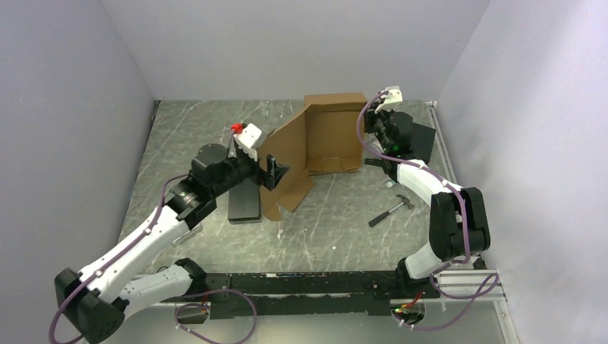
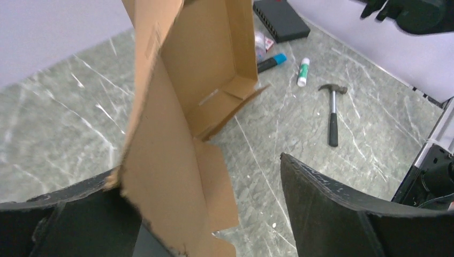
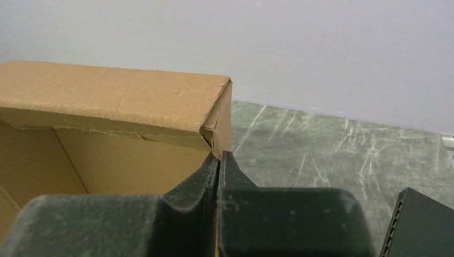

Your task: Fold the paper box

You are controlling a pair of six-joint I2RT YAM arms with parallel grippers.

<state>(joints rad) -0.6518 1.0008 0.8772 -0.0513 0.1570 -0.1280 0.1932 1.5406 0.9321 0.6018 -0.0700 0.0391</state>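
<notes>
You had a grey-green counter (image 1: 337, 236) under you, marbled and crossed with pale scratches. Plain white panels boxed it in on three sides: the left wall (image 1: 64, 107), the back wall (image 1: 287, 43) and the right wall (image 1: 538, 93), each meeting the counter's edge. A metal rail (image 1: 441, 143) ran along the right edge. The light was soft and even, with only faint shadows.
</notes>
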